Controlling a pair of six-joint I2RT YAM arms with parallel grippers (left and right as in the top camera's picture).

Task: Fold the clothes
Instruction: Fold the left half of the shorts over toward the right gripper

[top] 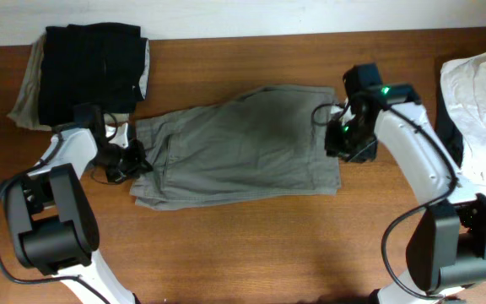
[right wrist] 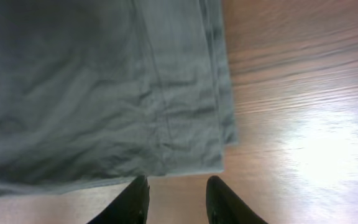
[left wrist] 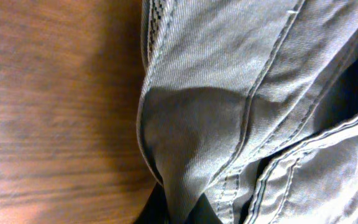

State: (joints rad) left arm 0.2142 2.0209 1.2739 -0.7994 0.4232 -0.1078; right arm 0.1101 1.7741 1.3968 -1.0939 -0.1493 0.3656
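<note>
The grey-olive shorts lie folded across the middle of the table, waistband to the left. My left gripper is at their left edge, shut on a fold of the waistband fabric, which rises between the dark fingertips. My right gripper hovers at the right edge of the shorts. In the right wrist view its fingers are open and empty, just off the hem corner, over bare wood.
A stack of folded clothes, black on beige, sits at the back left. A white garment lies at the right edge. The wooden table runs along the front.
</note>
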